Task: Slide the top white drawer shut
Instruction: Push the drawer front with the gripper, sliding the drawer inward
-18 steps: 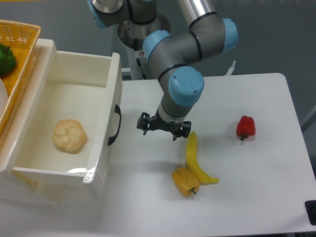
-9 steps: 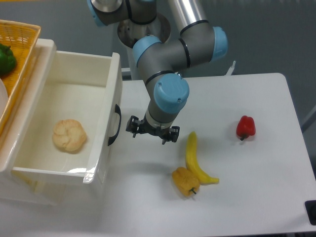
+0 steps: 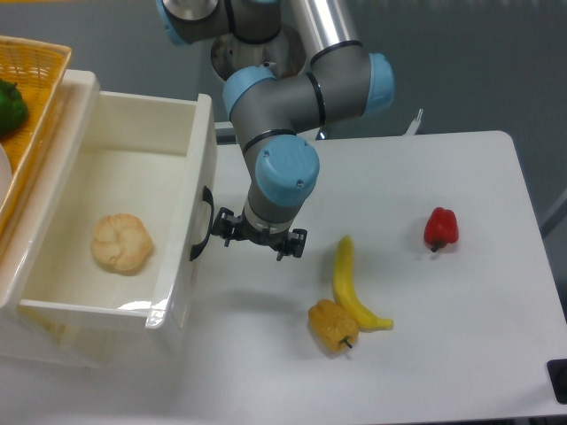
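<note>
On your left the top white drawer [image 3: 124, 177] stands pulled out, front and black handle [image 3: 203, 223] facing right, a bun [image 3: 121, 243] inside. Your hand [image 3: 258, 240], fingers apart, sits just beside the handle. No writing shows.

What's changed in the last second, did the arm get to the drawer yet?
The gripper moved left across the table, from near the banana to the drawer front, its left finger now at the black handle. The drawer seems to have started sliding in slightly; it remains mostly open. Nothing was grasped. The bun inside, the banana, yellow pepper and red pepper stayed put.
</note>
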`<state>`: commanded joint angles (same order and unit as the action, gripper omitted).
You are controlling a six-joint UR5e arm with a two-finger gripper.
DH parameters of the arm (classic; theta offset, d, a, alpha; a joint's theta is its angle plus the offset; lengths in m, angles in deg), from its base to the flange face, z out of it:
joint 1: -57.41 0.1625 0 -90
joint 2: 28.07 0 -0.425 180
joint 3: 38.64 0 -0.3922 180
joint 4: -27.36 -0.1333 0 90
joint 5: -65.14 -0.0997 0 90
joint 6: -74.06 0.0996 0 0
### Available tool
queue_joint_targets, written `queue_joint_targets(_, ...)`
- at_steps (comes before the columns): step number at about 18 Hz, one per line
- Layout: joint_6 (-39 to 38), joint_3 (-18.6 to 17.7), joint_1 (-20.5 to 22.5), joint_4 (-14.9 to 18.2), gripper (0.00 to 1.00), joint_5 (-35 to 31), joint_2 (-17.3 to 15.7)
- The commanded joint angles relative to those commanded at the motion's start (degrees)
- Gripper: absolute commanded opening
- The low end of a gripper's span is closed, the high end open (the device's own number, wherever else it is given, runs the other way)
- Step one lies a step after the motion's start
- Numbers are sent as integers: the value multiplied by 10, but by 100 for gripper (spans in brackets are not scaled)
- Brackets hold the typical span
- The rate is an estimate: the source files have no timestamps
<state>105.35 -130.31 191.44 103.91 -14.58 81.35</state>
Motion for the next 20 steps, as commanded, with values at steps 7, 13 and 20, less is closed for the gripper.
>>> queue_joint_targets(7,1,0,-10,1,100,19,-7)
queue_joint_targets(13,-1,-1,-25,4,100,20,-14)
queue_joint_targets(20,2,-4,-33,6,100,40,-23)
